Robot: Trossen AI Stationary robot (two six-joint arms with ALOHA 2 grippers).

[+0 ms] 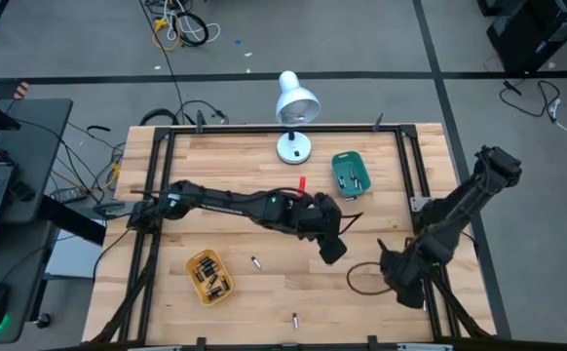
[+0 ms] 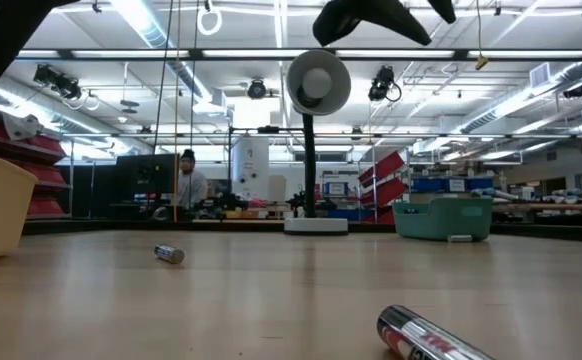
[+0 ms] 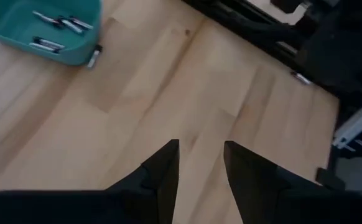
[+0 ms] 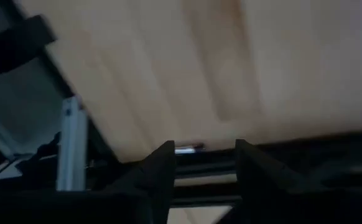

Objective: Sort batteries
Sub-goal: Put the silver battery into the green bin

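Two loose batteries lie on their sides on the wood, one (image 1: 256, 262) near the table's middle and one (image 1: 295, 319) by the near edge. The low view shows them too, one farther off (image 2: 169, 254) and one close up (image 2: 431, 338). More batteries lie in the yellow tray (image 1: 208, 276) and the teal tray (image 1: 352, 174); the left wrist view shows those in the teal tray (image 3: 44, 28). My left gripper (image 1: 334, 252) (image 3: 201, 146) is open above bare wood, right of the middle battery. My right gripper (image 1: 396, 275) (image 4: 204, 146) is open, low near the table's right edge.
A white desk lamp (image 1: 295, 107) stands at the far edge, with a small red object (image 1: 302, 182) in front of it. A dark cable loop (image 1: 364, 278) lies beside my right gripper. A black frame rail (image 1: 405, 166) runs along the table's right side.
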